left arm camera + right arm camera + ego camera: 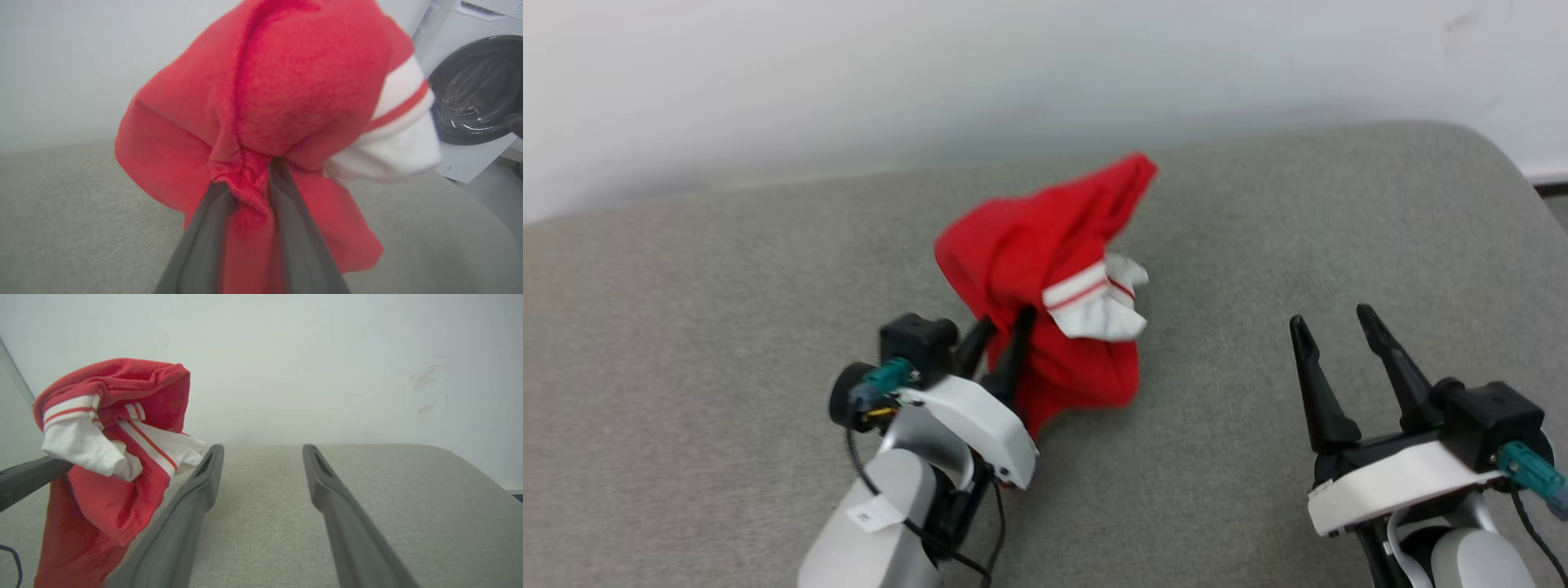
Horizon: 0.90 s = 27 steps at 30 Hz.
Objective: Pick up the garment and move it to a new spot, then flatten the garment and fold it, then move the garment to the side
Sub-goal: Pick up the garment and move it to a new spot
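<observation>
Your left claw (1006, 318) clamps the bunched bright red fabric jersey (1045, 261), its white sleeve cuff red-striped; your right claw (1330, 317) stands apart.

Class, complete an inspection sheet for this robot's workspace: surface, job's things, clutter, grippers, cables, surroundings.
Surface: grey woven cushion, smooth.
Job's things: red garment, bunched, white striped sleeve showing.
Clutter: nothing seen.
Grippers: left gripper shut on the garment; right gripper open, apart from it.
Cables: dark cable looping beside the left arm.
Surroundings: pale wall behind; washing machine with a dark round door, in the left wrist view.
</observation>
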{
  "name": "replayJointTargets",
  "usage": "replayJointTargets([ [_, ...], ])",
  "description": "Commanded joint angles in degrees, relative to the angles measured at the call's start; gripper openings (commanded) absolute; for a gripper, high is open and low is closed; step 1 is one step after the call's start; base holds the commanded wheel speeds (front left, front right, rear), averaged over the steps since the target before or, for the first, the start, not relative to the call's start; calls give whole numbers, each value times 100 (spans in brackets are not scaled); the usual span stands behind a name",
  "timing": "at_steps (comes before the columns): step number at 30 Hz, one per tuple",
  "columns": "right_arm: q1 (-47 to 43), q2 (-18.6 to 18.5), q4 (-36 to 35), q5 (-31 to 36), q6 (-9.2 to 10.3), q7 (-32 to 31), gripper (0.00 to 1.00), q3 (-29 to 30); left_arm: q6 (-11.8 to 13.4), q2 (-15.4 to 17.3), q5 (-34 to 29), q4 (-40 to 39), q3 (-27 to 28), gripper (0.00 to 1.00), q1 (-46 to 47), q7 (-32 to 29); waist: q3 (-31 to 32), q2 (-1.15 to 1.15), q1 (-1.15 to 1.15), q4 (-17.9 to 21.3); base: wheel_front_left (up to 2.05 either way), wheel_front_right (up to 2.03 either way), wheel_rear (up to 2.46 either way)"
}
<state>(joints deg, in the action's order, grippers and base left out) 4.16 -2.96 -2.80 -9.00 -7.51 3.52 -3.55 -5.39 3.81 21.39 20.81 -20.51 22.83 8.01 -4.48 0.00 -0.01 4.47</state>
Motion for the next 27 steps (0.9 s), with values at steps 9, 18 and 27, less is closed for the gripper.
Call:
replayJointTargets([
  [9,303,12,172,-166,3,273,100,-10,-18,31,-205,951,-607,23,112,-551,-790,0,1,382,0,0,0],
  [18,246,11,404,-146,3,334,100,52,10,19,-221,786,-663,100,72,63,-407,0,1,166,0,0,0],
  [27,-158,11,482,-87,4,136,100,49,522,146,-227,-11,-360,100,-594,595,384,0,1,-139,0,0,0],
])
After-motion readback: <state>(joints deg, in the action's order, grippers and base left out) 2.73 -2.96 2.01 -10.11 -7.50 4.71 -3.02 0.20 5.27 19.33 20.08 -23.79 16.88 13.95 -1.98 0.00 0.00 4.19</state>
